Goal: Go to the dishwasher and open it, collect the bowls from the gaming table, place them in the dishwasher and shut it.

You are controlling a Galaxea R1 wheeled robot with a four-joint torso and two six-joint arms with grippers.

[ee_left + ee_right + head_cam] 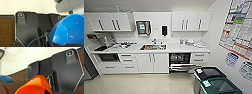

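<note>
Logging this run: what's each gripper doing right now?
Left gripper: holding the blue bowl.
Right gripper: holding the orange bowl.

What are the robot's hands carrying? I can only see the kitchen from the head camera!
Observer: The left wrist camera shows a bright blue bowl right up close.
Operator: Is there another one?
Observer: Yes, an orange bowl sits close in the right wrist camera.
Operator: Are the fingers squeezing them?
Observer: I cannot tell; the fingers are hidden behind the bowls. In your view, the dishwasher stands open under the counter.
</note>
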